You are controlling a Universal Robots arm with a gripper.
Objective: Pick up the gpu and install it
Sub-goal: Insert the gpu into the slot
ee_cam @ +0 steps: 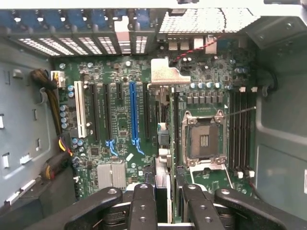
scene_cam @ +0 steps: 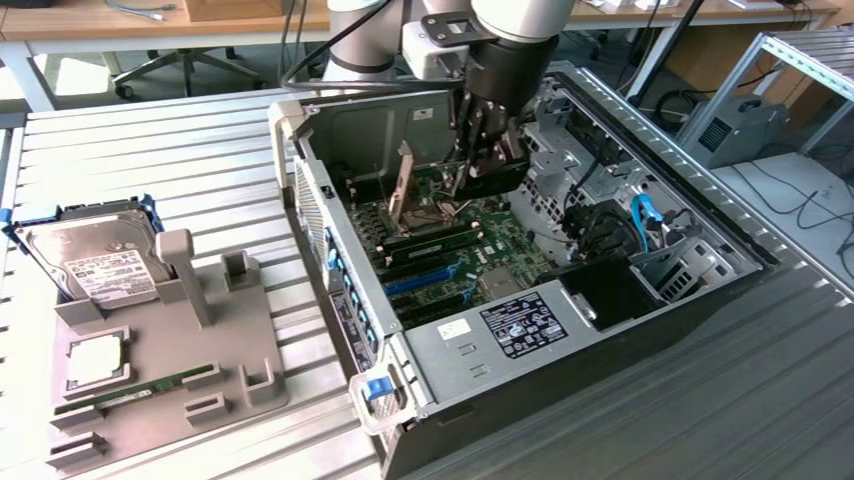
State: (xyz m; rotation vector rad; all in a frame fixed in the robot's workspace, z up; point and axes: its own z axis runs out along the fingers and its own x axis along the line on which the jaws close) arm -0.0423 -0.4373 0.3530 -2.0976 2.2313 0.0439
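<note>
Two jaws clamped on the gpu (ee_cam: 163, 191), held edge-on at lower centre of the wrist view, over the motherboard (ee_cam: 120, 120) beside the blue slot (ee_cam: 133, 112). Inside the open computer case (scene_cam: 441, 345), upper centre of the exterior view, on the desk (scene_cam: 134, 160).

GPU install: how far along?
Done: the gpu has been picked up and is inside the open case.
In hand: the fingers grip it edge-on over the motherboard, beside the blue slot.
Left: seating and release. Whether its edge is in a slot can't be told.
</note>
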